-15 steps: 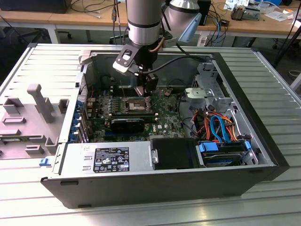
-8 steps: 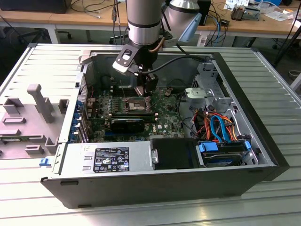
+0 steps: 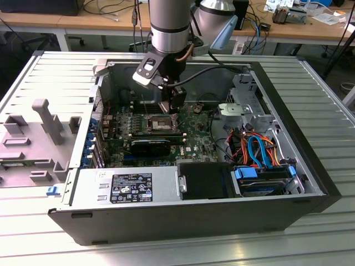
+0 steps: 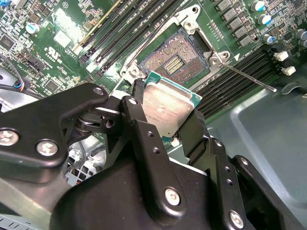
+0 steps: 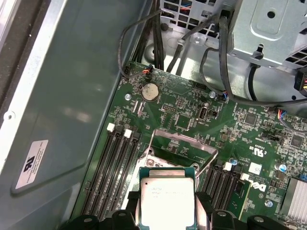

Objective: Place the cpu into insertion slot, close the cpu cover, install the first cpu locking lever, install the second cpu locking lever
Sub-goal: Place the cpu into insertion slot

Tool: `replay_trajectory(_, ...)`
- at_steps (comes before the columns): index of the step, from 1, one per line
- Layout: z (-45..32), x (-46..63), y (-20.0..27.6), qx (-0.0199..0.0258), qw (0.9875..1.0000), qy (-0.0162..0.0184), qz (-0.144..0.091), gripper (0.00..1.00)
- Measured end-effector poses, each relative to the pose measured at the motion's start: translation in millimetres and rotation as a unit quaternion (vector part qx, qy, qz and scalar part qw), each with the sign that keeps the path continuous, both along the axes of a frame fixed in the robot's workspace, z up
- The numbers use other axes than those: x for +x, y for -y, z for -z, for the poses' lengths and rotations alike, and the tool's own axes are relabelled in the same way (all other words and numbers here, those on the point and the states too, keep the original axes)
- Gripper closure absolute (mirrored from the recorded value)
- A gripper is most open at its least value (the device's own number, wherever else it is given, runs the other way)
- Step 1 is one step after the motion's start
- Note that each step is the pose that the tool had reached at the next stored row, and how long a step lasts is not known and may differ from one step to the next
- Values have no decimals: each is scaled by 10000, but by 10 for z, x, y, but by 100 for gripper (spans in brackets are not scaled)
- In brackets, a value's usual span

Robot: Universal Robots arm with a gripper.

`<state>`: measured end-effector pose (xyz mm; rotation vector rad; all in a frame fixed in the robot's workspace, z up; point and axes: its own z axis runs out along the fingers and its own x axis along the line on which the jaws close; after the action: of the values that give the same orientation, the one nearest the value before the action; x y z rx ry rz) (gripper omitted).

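My gripper [image 4: 167, 116] is shut on the cpu [image 4: 169, 109], a flat square chip with a dull silver top, pinched by two opposite edges between the black fingers [image 4: 138, 115]. The cpu hangs just above and beside the insertion slot [image 4: 175, 62], whose dark pin field lies bare. In the first wrist view the cpu [image 5: 168, 199] sits in front of the cpu cover [image 5: 183, 140], a silvery frame standing swung open. A thin locking lever [image 4: 249, 79] sticks out from the socket's corner. In the exterior view the gripper [image 3: 175, 106] hovers over the insertion slot [image 3: 158, 123].
Long black memory slots [image 4: 120, 28] flank the socket on both sides. The grey case wall [image 5: 72, 96] is close by. Black cables [image 5: 220, 57] and a metal drive cage [image 3: 244, 105] lie toward the exterior view's right, with the power supply [image 3: 127, 188] in front.
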<state>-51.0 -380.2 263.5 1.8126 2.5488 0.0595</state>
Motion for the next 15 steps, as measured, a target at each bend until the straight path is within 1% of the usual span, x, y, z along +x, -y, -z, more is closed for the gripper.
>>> replay_trajectory(13, 0, 0, 0, 0, 10000, 0, 43, 46)
replay_trajectory(15, 0, 0, 0, 0, 10000, 0, 78, 46)
